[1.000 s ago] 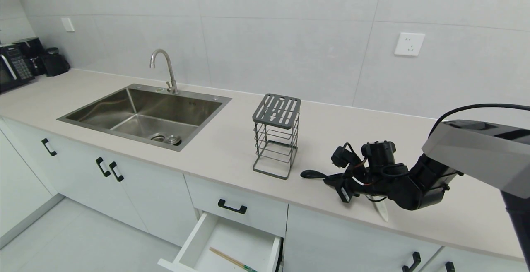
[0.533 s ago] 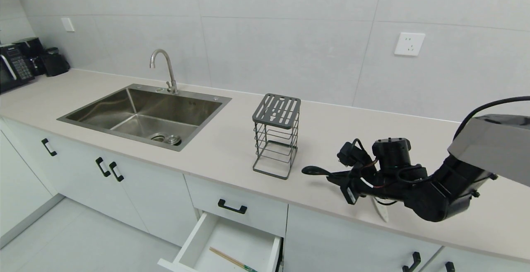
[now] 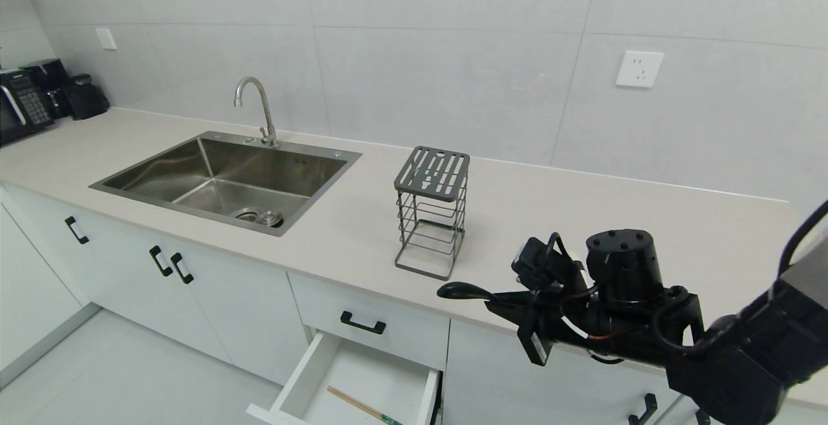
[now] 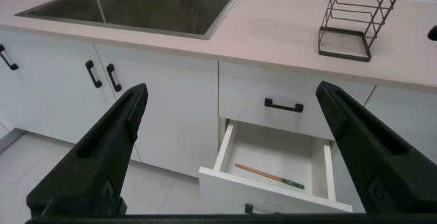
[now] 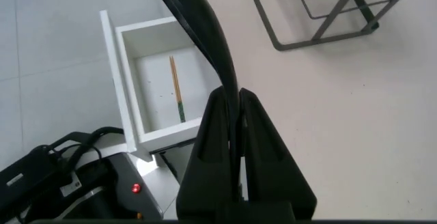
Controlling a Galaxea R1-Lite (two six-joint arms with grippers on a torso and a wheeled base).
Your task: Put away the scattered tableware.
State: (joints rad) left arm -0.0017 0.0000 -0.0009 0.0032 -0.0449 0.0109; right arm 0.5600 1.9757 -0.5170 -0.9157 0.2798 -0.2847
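My right gripper [image 3: 503,299] is shut on the handle of a black spoon [image 3: 458,291], held level above the counter's front edge, to the right of the open drawer [image 3: 294,392]. In the right wrist view the black spoon [image 5: 198,26] sticks out past the shut fingers [image 5: 256,125], its bowl end over the drawer [image 5: 126,60]. A pair of chopsticks [image 3: 359,405] lies inside the white drawer. My left gripper [image 4: 232,149] hangs open in front of the cabinets, facing the drawer [image 4: 222,149] and the chopsticks [image 4: 270,176].
A grey wire rack [image 3: 431,211] stands on the counter [image 3: 349,231] left of my right arm. A steel sink [image 3: 162,169] with a tap [image 3: 259,105] lies farther left. Appliances [image 3: 39,95] sit at the far left. Cabinet handles [image 3: 362,325] jut from the fronts.
My right arm has lifted the black spoon off the counter and carried it forward and left, toward the front edge. A white utensil seen beneath the arm earlier is now covered.
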